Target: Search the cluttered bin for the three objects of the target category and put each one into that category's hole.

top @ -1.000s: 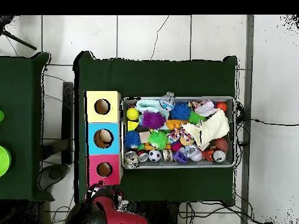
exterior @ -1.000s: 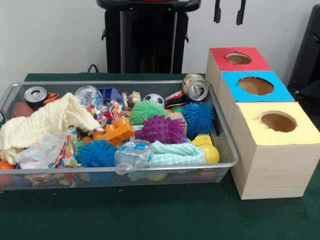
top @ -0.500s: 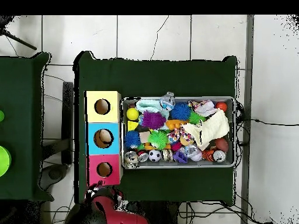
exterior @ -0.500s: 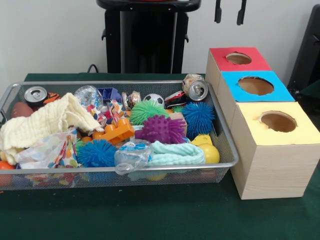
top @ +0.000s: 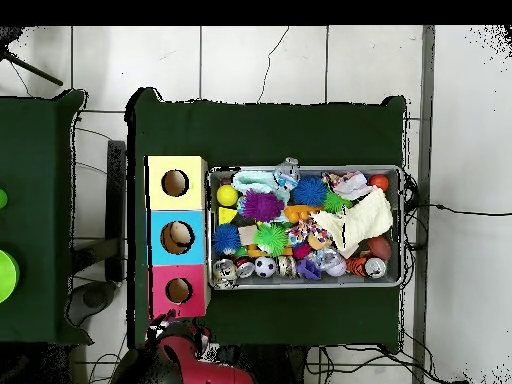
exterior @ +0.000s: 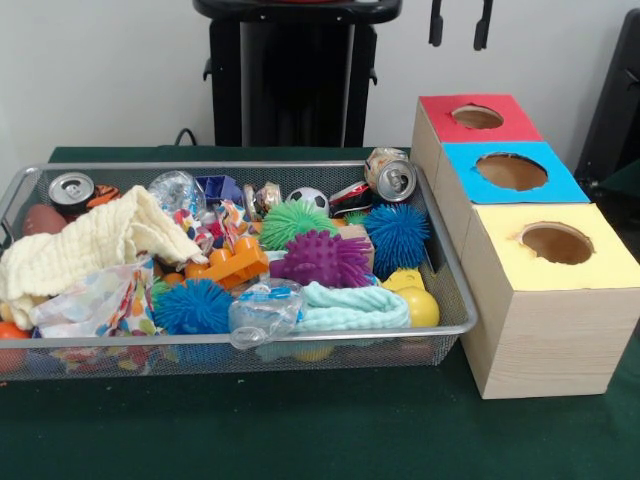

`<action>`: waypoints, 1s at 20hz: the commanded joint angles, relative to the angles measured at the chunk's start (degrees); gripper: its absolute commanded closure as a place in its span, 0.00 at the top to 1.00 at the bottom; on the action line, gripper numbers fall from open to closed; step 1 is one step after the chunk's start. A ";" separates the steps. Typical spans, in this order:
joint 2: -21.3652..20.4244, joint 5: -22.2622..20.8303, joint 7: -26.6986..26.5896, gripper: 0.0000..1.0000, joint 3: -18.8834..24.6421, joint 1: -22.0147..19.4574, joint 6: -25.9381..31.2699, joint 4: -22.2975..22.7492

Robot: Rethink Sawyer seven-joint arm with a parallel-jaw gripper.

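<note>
A wire mesh bin (exterior: 250, 337) on the green table is heaped with clutter: a green spiky ball (exterior: 293, 220), a purple one (exterior: 322, 258), two blue ones (exterior: 397, 235) (exterior: 193, 306), drink cans (exterior: 390, 175) (exterior: 71, 190), a small soccer ball (exterior: 308, 199), a cream cloth (exterior: 95, 245) and a crushed clear bottle (exterior: 265, 310). To its right stand three boxes with round holes, topped red (exterior: 505, 128), blue (exterior: 562, 186) and yellow (exterior: 605, 265). My gripper (exterior: 459, 28) hangs open high above the red box, only its black fingertips showing, holding nothing.
In the overhead view the bin (top: 305, 285) lies right of the box row (top: 177, 241), and my red arm (top: 190, 362) is folded back below the table edge. A second green table (top: 35, 215) stands at the left. Cables trail on the tiled floor.
</note>
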 commanded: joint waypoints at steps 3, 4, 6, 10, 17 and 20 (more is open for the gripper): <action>0.75 2.48 10.97 1.00 4.75 -1.73 -4.14 0.43; 0.78 2.46 10.89 1.00 4.91 -1.86 -4.24 0.46; 0.67 2.58 10.82 1.00 5.04 -1.96 -3.96 0.57; 1.18 3.03 9.82 1.00 6.62 -3.40 -3.22 1.15; 9.26 3.33 2.71 1.00 13.59 -8.05 7.49 -2.48; 16.11 2.03 0.79 1.00 15.56 -9.39 14.17 -8.14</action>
